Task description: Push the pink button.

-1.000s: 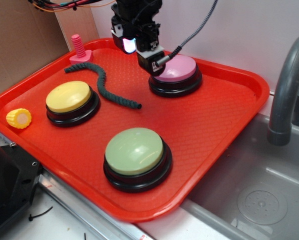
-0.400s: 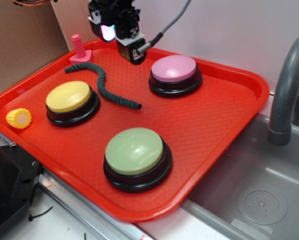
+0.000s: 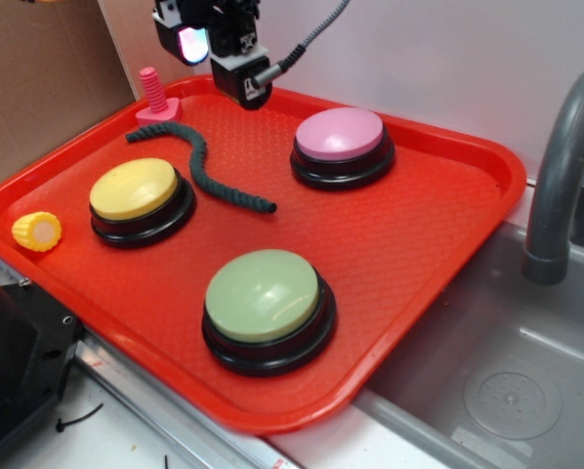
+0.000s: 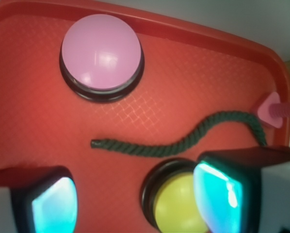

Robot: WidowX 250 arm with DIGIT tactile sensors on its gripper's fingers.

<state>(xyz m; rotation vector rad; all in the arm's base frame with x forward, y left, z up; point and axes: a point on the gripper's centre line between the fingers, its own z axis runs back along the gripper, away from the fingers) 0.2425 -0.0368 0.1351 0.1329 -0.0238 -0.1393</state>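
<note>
The pink button (image 3: 339, 135) (image 4: 100, 51) stands on its black base at the back right of the red tray (image 3: 424, 244), with nothing on or over it. My gripper (image 3: 200, 43) (image 4: 137, 201) hangs in the air above the tray's back edge, well left of the pink button and apart from it. In the wrist view its two glowing cyan fingers (image 4: 54, 206) stand wide apart with only tray floor and part of the yellow button between them, so it is open and empty.
On the tray are a yellow button (image 3: 134, 189) at the left, a green button (image 3: 263, 295) in front, a dark green rope (image 3: 199, 166), a pink bolt toy (image 3: 155, 98) and a toy corn (image 3: 38, 232). A sink (image 3: 526, 391) and grey faucet (image 3: 561, 176) lie right.
The gripper was down at the pink button's left edge a second ago. It has since risen and moved left and back, leaving the button uncovered.
</note>
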